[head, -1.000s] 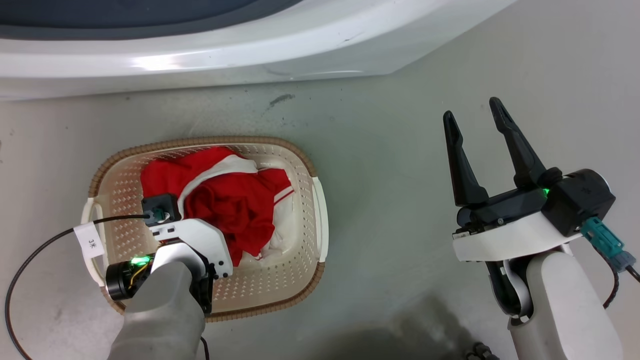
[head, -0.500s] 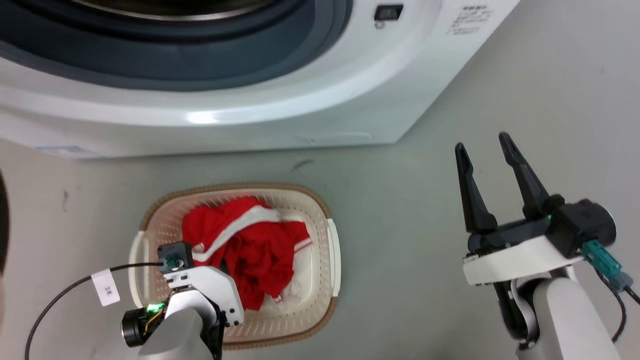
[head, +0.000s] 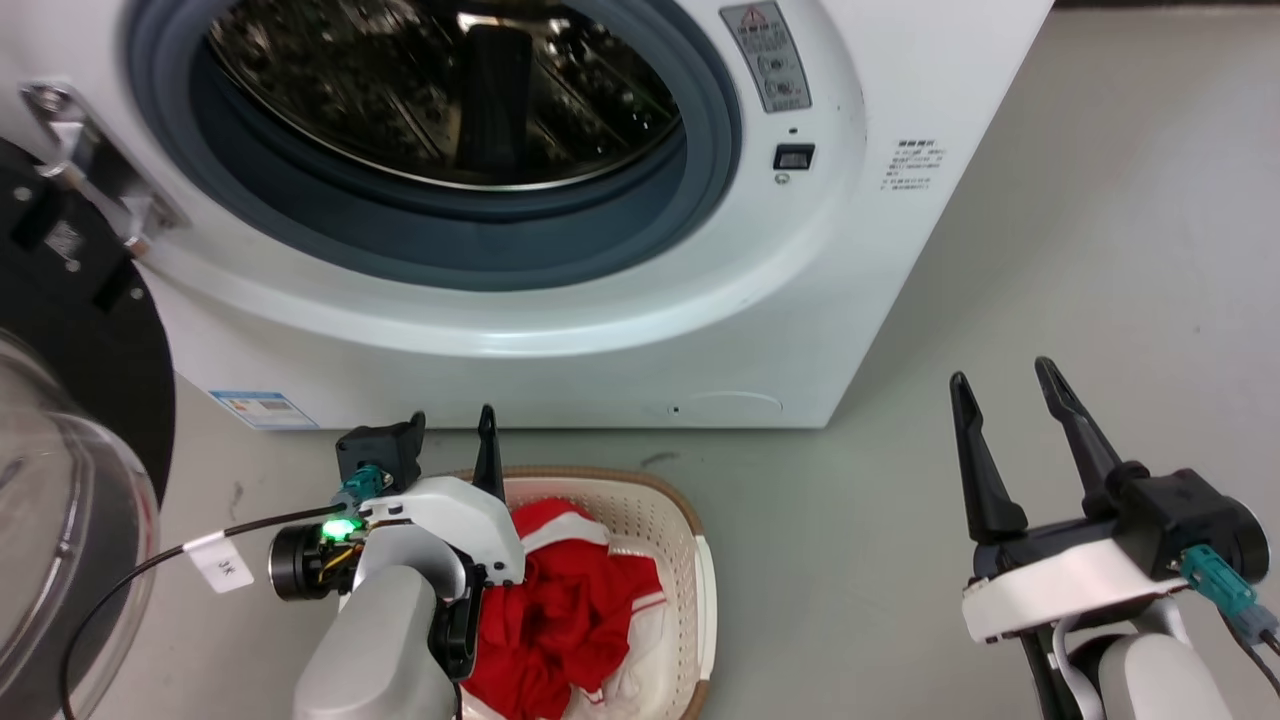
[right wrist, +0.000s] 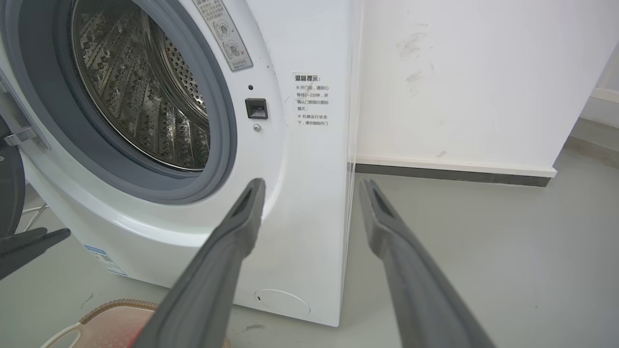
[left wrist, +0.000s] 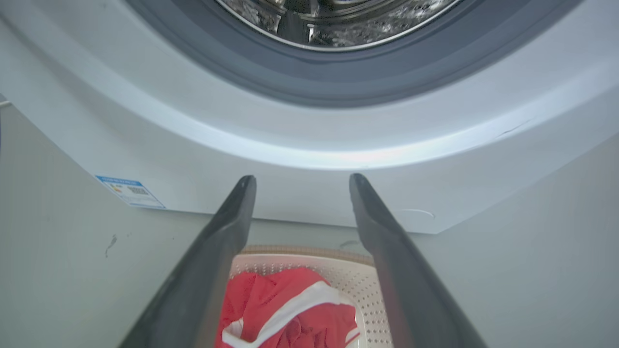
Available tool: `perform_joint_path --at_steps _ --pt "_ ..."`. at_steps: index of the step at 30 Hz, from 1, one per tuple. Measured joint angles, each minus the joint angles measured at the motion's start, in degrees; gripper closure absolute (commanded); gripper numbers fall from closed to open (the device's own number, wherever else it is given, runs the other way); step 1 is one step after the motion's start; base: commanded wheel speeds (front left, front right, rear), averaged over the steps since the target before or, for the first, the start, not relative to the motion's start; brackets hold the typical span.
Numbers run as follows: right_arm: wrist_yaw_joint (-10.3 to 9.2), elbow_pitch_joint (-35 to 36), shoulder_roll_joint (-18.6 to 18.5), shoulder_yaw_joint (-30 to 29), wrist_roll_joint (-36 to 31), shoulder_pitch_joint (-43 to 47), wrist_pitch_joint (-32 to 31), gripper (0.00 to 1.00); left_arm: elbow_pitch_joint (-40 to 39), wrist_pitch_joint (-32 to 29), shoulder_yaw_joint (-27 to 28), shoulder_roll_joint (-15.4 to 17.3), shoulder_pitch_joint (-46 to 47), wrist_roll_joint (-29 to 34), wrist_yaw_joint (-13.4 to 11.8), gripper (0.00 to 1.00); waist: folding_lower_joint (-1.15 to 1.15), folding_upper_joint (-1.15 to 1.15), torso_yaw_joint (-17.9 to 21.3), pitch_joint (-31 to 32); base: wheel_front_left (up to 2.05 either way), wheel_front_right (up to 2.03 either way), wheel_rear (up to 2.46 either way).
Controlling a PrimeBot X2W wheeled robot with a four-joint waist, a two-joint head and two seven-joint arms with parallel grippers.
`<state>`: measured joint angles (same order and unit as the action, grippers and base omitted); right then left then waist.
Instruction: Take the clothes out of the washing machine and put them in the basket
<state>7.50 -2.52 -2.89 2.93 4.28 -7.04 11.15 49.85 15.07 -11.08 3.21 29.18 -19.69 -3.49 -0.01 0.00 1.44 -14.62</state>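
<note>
The red clothes (head: pixel 570 610) with white trim lie bunched in the cream basket (head: pixel 660 500) on the floor in front of the washing machine (head: pixel 560 330). Its porthole is open and the steel drum (head: pixel 450 90) shows no fabric. My left gripper (head: pixel 452 425) hovers over the basket's back left, open and holding nothing. In the left wrist view the left gripper (left wrist: pixel 301 180) points at the washer's front panel (left wrist: pixel 309 140), with the clothes (left wrist: pixel 285 309) and basket (left wrist: pixel 358 275) below. My right gripper (head: pixel 1003 375) stands open over bare floor at the right. The right wrist view has the right gripper (right wrist: pixel 312 183) facing the washer's corner (right wrist: pixel 300 193).
The washer's black-framed clear door (head: pixel 60 520) hangs open at the far left, close to my left arm. A white wall (right wrist: pixel 459 87) with a dark skirting runs behind the washer. Grey floor (head: pixel 1100 250) spreads to the right. A cable with a white tag (head: pixel 222 565) trails from my left wrist.
The head camera has tilted up, bringing the porthole and door into view. My left gripper has lifted out of the basket and swung its fingers forward. The clothes stay in the basket.
</note>
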Motion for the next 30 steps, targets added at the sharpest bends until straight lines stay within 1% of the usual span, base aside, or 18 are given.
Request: perform_joint_path --at_steps 7,11,15,21,30 --pt "0.01 0.9 0.0 -1.4 -0.7 3.0 -1.1 0.0 -17.9 0.0 2.2 0.0 -6.6 4.7 -0.1 0.0 0.0 0.0 -1.1 5.0 0.0 0.0 0.0" --pt "0.0 1.1 0.0 -2.2 -0.8 4.4 -1.2 0.0 -26.4 0.0 3.2 0.0 -10.8 7.6 -0.2 0.0 0.0 0.0 -1.3 7.4 0.0 0.0 0.0" --pt "0.01 1.3 0.0 -2.9 -1.0 5.7 -1.6 0.0 -33.2 0.0 2.8 0.1 -14.3 10.9 -0.3 0.0 0.0 0.0 -1.6 9.5 0.0 0.0 0.0" --pt "0.0 1.5 0.0 -3.3 -1.3 7.6 -2.0 0.0 -38.1 0.0 2.5 1.3 -18.3 13.5 -0.2 0.0 0.0 0.0 -2.1 12.0 0.0 0.0 0.0" --pt "0.01 2.3 0.0 -3.4 -1.2 9.9 -2.4 0.0 -40.0 0.0 3.5 1.8 -24.0 12.9 -0.2 0.0 0.0 0.0 -2.3 14.8 0.0 0.0 0.0"
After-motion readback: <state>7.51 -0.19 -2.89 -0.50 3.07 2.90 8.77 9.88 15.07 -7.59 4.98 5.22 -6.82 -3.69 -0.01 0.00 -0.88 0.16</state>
